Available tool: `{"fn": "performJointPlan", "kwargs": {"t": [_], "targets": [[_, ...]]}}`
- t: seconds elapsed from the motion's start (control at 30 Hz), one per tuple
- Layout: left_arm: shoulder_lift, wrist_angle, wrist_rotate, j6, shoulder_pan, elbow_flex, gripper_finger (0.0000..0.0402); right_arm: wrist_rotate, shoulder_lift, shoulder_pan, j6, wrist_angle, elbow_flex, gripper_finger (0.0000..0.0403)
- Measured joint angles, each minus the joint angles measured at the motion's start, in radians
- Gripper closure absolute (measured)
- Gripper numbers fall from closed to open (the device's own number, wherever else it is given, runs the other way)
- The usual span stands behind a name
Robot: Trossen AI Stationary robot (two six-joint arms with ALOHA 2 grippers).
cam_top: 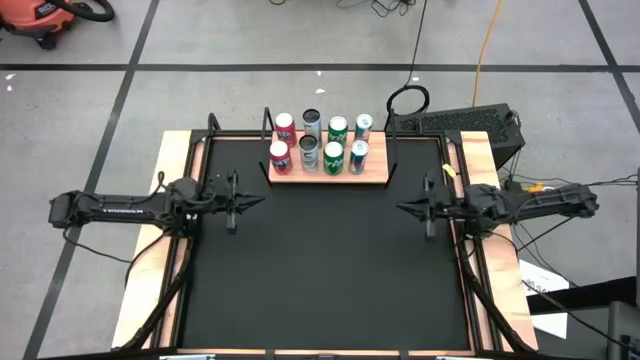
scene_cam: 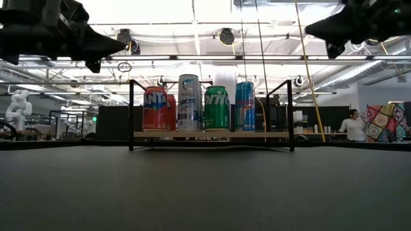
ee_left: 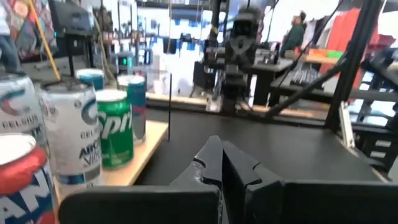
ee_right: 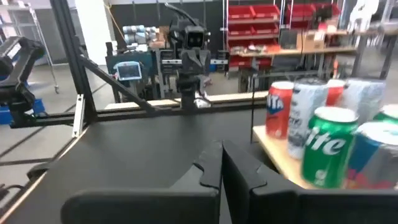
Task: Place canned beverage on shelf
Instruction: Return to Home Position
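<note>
The light wooden shelf (cam_top: 328, 174) with black rod brackets stands at the table's far middle. Several cans stand upright on it in two rows: red (cam_top: 280, 155), white (cam_top: 309, 152), green (cam_top: 333, 157) and blue (cam_top: 358, 153) in front, more behind. In the low view the front row shows as red (scene_cam: 155, 109), white (scene_cam: 189, 102), green (scene_cam: 217, 108) and blue (scene_cam: 244, 106). My left gripper (cam_top: 262, 199) is shut at the table's left side, pointing level toward the right. My right gripper (cam_top: 400, 207) is shut at the right side, pointing left. Both hold nothing and hang above the table.
A black tabletop (cam_top: 320, 270) spreads bare between the arms and toward the near edge. A keyboard (cam_top: 450, 122) and cables lie beyond the far right corner. Papers (cam_top: 545, 290) lie off the table's right side. A person (scene_cam: 352, 125) shows in the room behind.
</note>
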Motion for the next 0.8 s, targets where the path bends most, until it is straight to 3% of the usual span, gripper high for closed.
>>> {"fn": "performJointPlan", "kwargs": {"t": [0.13,0.27,0.47,0.67,0.8], "targets": [[-0.105,-0.021,0.026,0.007,0.02,-0.021,0.0402,0.0,-0.146,0.0,-0.029,-0.122,0.0,0.0403],[-0.212,-0.145,0.027,0.032,0.034,-0.027,0.0402,0.0,-0.264,0.0,0.006,-0.229,-0.004,0.0403],[-0.334,-0.292,0.027,0.048,0.054,-0.027,0.0402,0.006,-0.354,0.0,0.024,-0.141,-0.106,0.0403],[-0.424,-0.388,0.027,0.053,0.056,-0.027,0.0402,0.004,-0.366,0.0,0.087,0.015,-0.252,0.0403],[-0.471,-0.326,0.027,0.028,0.056,-0.097,0.0402,0.003,-0.367,0.0,0.088,0.033,-0.262,0.0403]]}}
